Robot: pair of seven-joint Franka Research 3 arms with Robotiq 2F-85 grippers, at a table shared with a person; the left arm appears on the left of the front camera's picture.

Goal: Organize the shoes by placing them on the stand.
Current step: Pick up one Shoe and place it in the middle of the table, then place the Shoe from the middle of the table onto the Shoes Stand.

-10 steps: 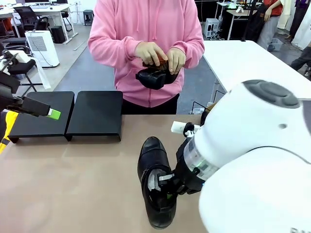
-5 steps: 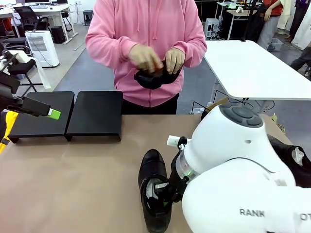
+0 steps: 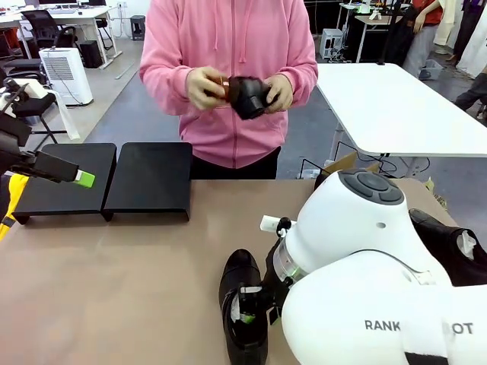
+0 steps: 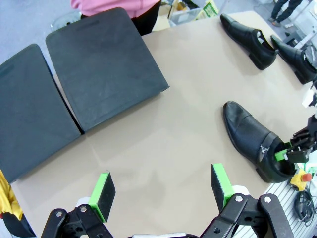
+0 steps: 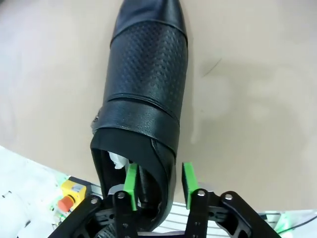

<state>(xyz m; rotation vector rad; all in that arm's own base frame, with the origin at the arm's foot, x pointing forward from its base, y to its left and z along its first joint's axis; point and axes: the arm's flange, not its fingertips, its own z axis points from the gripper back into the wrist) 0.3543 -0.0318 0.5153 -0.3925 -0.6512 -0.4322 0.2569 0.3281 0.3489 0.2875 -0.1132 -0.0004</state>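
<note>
left hand released | right hand straddling heel wall of shoe (clenched or loose: cannot tell) | shoe at 6 o'clock on counter | stand at 10 o'clock

Bright, even overhead light in all my views. The glossy black perforated leather shoe shows soft white sheen and casts a faint, diffuse shadow on the tan tabletop. The wide lens bows the matte-black stand panels towards the edges.

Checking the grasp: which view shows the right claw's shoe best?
Right wrist view: shoe close up, heel wall between the right claw's pads. Left wrist view shows it side-on but small; front view, partly behind the right arm.
</note>
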